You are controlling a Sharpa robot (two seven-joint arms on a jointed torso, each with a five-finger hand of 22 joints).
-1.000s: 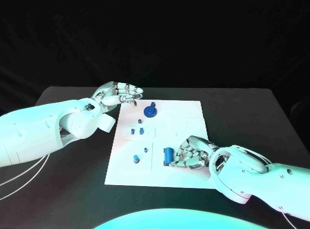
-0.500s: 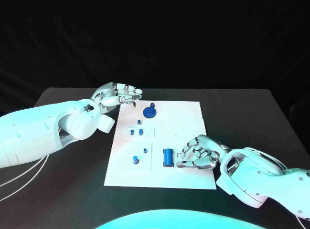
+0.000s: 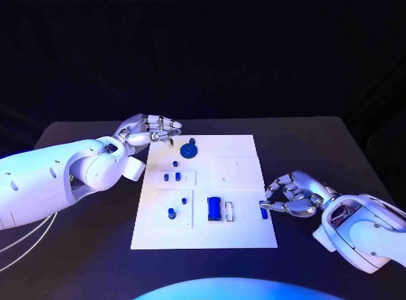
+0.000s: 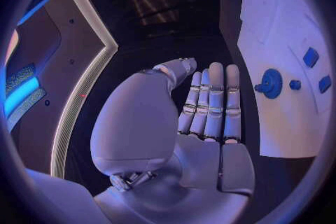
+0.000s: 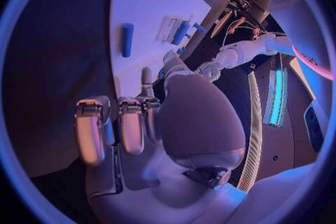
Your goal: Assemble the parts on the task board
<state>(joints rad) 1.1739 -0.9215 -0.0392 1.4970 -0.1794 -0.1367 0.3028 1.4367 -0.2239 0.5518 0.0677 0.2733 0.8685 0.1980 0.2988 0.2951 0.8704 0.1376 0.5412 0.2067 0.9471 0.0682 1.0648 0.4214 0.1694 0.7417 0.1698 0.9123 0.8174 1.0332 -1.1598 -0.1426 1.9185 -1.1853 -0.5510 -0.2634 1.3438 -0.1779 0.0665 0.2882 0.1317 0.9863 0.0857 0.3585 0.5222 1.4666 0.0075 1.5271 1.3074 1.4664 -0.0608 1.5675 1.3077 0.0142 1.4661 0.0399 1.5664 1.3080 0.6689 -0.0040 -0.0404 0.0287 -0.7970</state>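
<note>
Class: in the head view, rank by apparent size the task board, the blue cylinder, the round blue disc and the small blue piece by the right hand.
1. Task board
2. Blue cylinder
3. Round blue disc
4. Small blue piece

You cannot tell from the head view whether the right hand touches the small blue part just at its nine o'clock side; the fingertips crowd that spot. In the right wrist view the palm hides whatever lies under the curled fingers. The left hand sits at the eleven o'clock corner of the task board, and you cannot tell whether it rests on the table. The little parts in the board's left-hand pockets are short pegs. In the left wrist view the board runs off the circle's rim.
</note>
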